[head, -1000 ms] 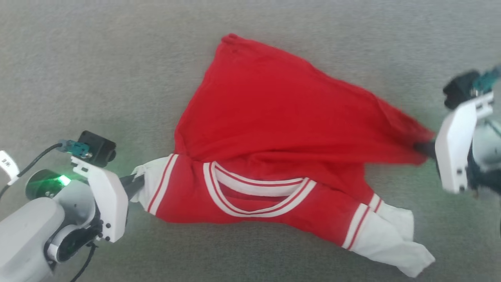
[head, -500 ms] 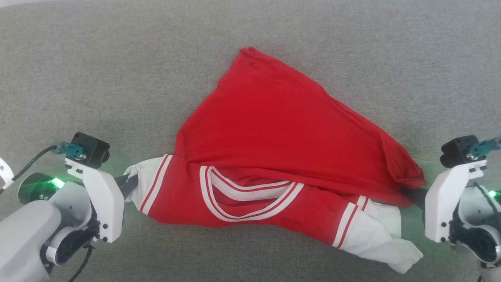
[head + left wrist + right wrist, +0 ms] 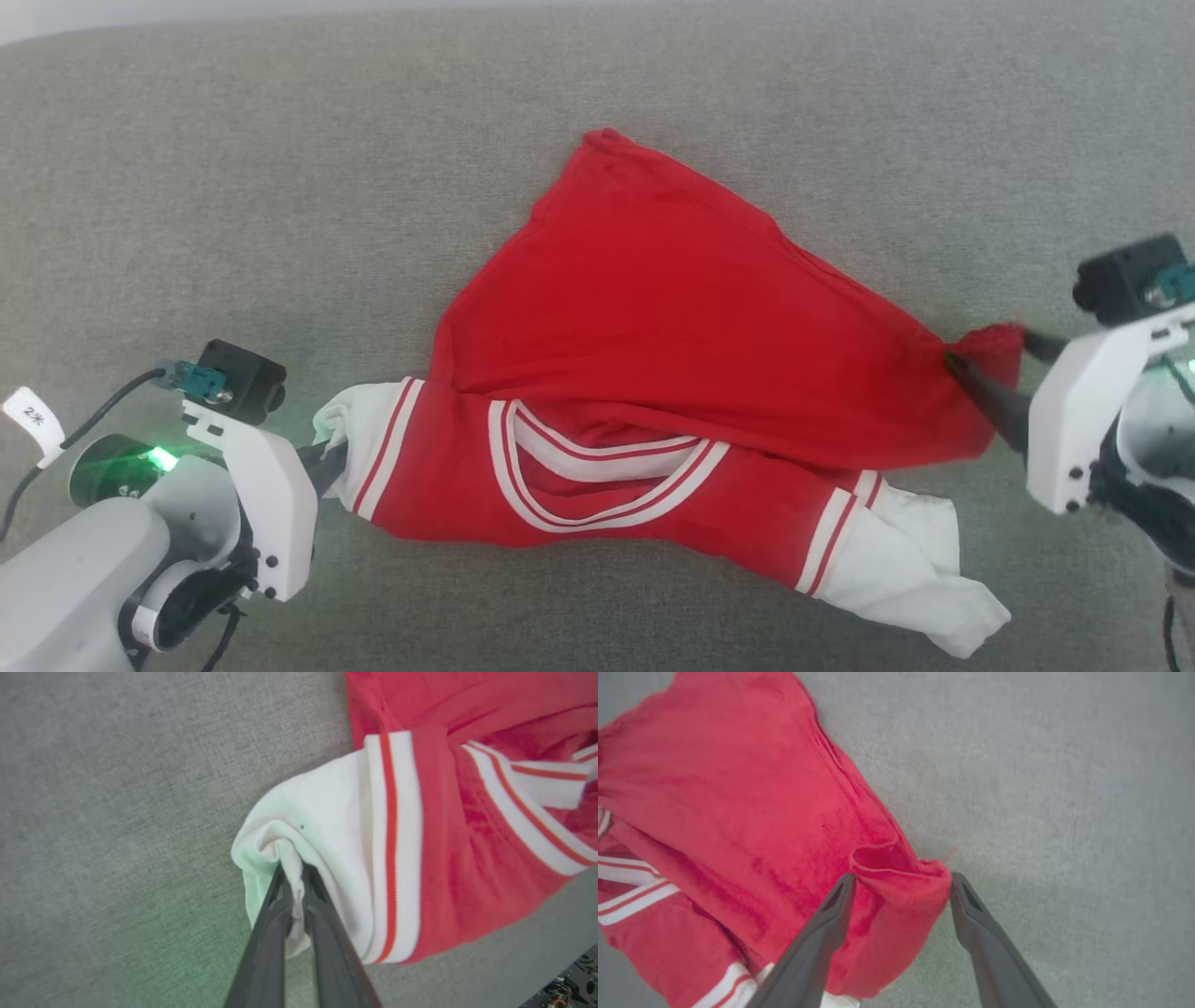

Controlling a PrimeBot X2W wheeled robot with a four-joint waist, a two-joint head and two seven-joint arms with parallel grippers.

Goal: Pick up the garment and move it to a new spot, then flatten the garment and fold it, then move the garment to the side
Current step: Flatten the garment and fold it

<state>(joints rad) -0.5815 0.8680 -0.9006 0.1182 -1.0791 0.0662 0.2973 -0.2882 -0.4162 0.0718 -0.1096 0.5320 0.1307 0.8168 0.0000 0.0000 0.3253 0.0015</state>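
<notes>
Surroundings: A grey fabric surface lies under everything. A pale strip shows at its far left corner in the head view.

Left arm fittings: A white bracket carries a small black camera. A green light glows on the wrist and tints the nearby cloth. A cable beside it carries a white tag.

In the way: The garment's own red body is flopped forward over its chest. It covers the front below the collar.

Garment position: The garment lies in the middle of the surface, spread between the two claws. One sleeve reaches the left claw and a hem corner reaches the right claw.

Garment look: It is a small red shirt with white short sleeves. Red-and-white striped bands run around the collar and along both sleeve seams. The red body forms a rough triangle whose peak points away from the robot. The right-hand sleeve lies loose and crumpled on the surface at the near right.

Left claw: The left claw is pinched together on the bunched edge of the white sleeve. A fold of white cloth is squeezed between its dark fingers.

Right claw: The fingers of the right claw stand well apart. The curled red hem corner sits between them. One tip rests against the cloth and the other is at the corner's edge.
</notes>
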